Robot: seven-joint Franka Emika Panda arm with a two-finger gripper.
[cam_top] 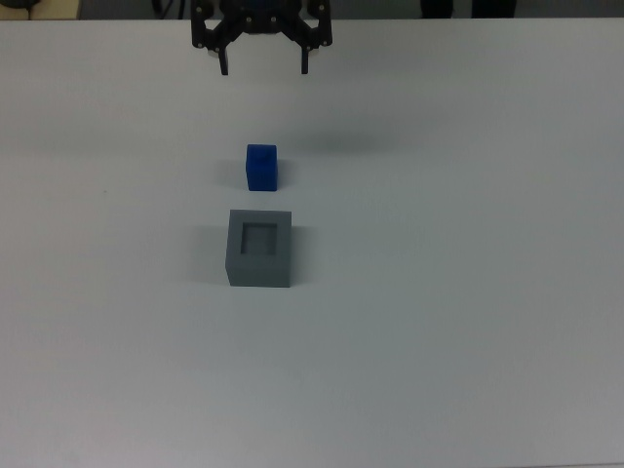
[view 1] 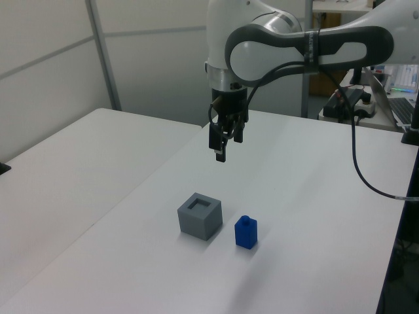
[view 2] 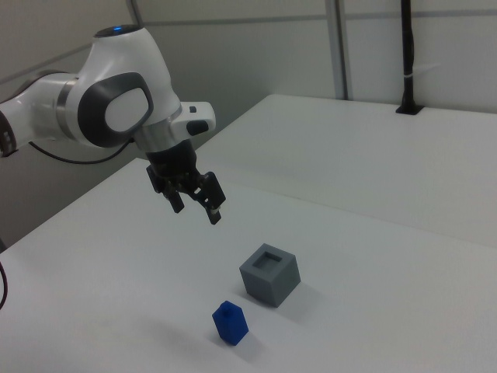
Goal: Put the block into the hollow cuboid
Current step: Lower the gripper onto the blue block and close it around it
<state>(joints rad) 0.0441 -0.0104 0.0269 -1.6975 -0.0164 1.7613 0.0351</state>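
The block (cam_top: pixel 261 167) is a small bright blue cube resting on the white table, just above the hollow cuboid (cam_top: pixel 260 248) in the top view. They stand close but apart. The cuboid is grey with a square recess in its top, which holds nothing. In the left view the block (view 1: pixel 246 232) sits to the right of the cuboid (view 1: pixel 200 215); in the right view the block (view 2: pixel 230 322) lies below and left of the cuboid (view 2: pixel 270 273). My gripper (cam_top: pixel 264 68) hangs open and holding nothing, high above the table, beyond the block; it also shows as gripper (view 1: pixel 224 146) and gripper (view 2: pixel 197 211).
The white table (cam_top: pixel 468 322) spreads wide around both objects. A black cable (view 1: pixel 366 176) trails from the arm on the left view's right. A desk with equipment (view 1: pixel 366 104) stands behind the table there. A black post (view 2: pixel 408 54) stands at the far table edge in the right view.
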